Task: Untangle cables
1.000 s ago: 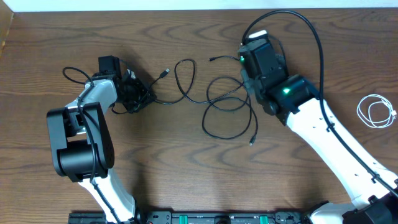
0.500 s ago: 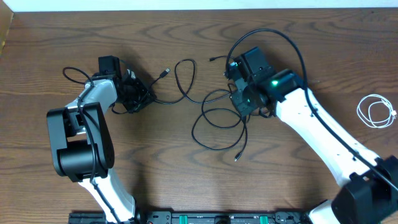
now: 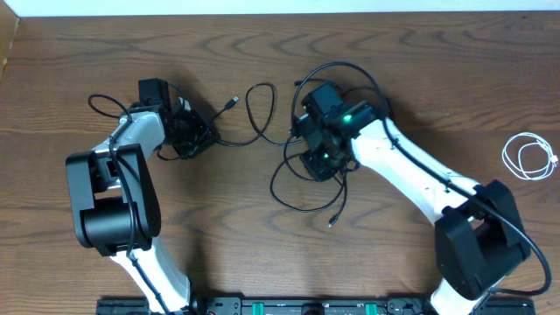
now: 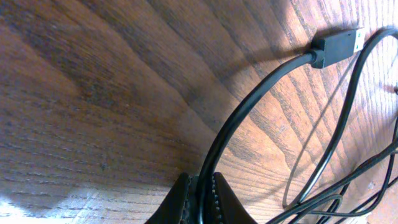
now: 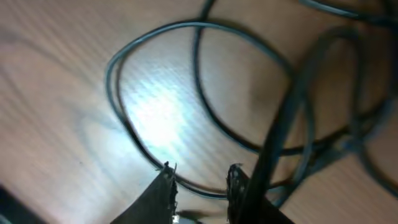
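Work surface: a dark brown wooden table (image 3: 219,219), grain running from 9 o'clock to 3 o'clock, with oval figure near the centre. At 12 o'clock a white strip (image 3: 262,6) borders the far edge. At 10 o'clock, in the corner, a lighter wooden board (image 3: 7,48) stands at an angle. At 6 o'clock a dark rail (image 3: 289,306) carries green fittings. Both wrist views show pale glare on the wood.

Thin black cable (image 4: 214,149), white cable (image 3: 507,156), brown wood-grain table (image 3: 219,227), white right arm (image 3: 411,171) with black joints and green light (image 3: 347,118).
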